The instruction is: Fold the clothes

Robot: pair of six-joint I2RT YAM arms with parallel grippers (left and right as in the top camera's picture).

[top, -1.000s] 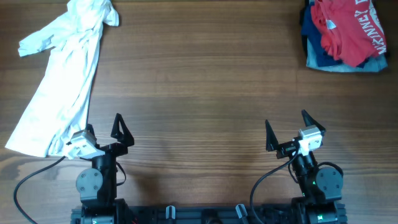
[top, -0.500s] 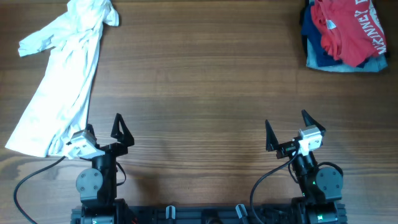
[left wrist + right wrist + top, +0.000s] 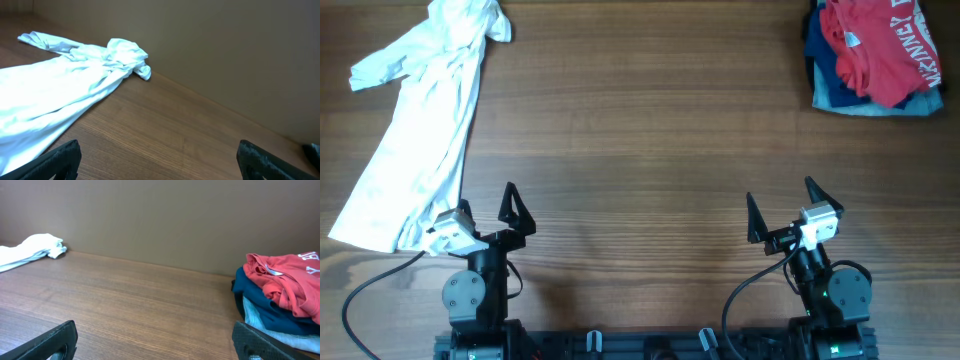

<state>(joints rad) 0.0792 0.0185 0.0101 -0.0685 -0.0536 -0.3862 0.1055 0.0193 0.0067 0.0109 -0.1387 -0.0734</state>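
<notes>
White T-shirt lies crumpled in a long strip at the far left of the wooden surface, untouched. Left tool and right tool sit at the near edge, both spread wide and empty. Red garment tops blue folded garments far right.

It looks like a robot test room: a bare wooden table, a plain brown wall, two robot arms fixed at the bottom edge.
</notes>
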